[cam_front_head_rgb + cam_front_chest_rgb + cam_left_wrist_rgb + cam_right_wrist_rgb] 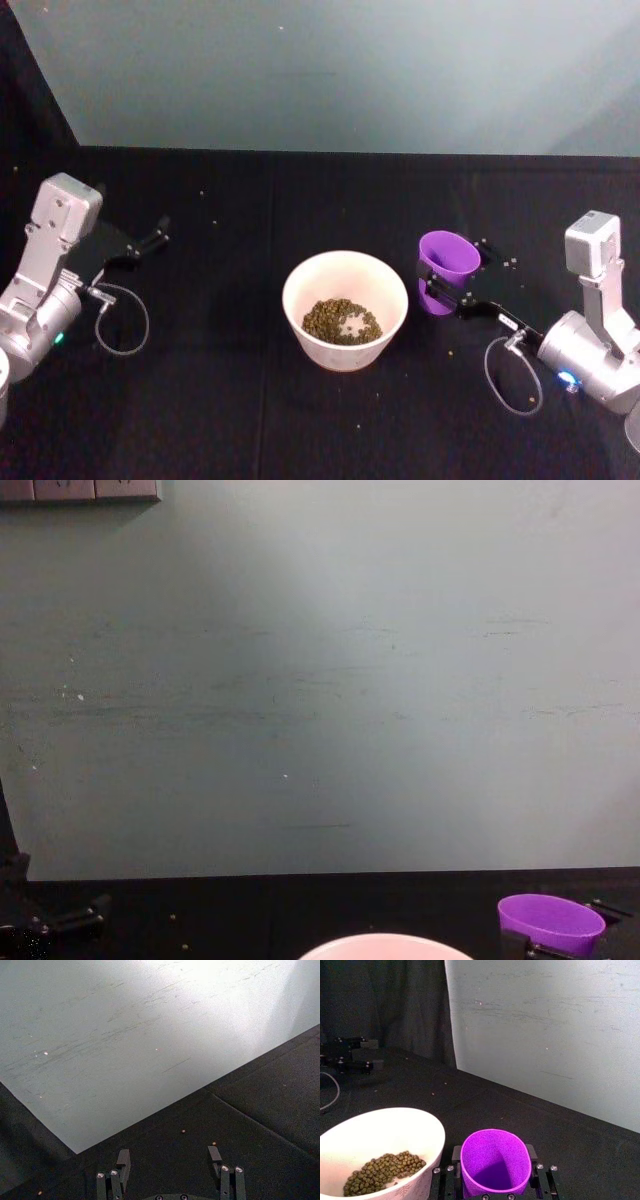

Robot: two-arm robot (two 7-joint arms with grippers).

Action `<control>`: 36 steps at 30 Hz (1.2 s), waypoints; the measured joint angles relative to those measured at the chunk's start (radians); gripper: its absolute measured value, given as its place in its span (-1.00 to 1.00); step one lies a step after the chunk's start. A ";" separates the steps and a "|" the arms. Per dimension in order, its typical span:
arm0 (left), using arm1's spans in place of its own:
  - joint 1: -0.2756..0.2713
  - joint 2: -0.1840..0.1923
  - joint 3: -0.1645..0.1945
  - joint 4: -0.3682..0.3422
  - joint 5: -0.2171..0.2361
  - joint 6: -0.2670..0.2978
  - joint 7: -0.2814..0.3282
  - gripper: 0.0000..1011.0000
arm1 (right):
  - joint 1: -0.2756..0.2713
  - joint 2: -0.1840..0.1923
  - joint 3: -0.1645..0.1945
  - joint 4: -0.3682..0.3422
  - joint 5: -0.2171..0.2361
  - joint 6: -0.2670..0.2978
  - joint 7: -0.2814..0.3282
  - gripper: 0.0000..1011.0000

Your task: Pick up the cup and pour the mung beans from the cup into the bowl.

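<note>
Right gripper [446, 290]: fingers pinching upright, empty-looking cup [447, 262] beside bowl [345, 300] | mung beans [342, 321] in bowl | lower cup level, release gently | left gripper [140, 247]: fingers spread, parked over bench [220, 410].

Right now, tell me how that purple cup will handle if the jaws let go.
The cup looks empty, so probably light and easily knocked over. Its smooth, tapered wall may slip in the right gripper. On its side, it would likely roll in a curve.
</note>
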 joint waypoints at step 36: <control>0.000 0.000 0.000 0.000 0.000 0.000 0.000 1.00 | 0.001 0.003 -0.010 -0.002 -0.038 0.005 -0.025 0.88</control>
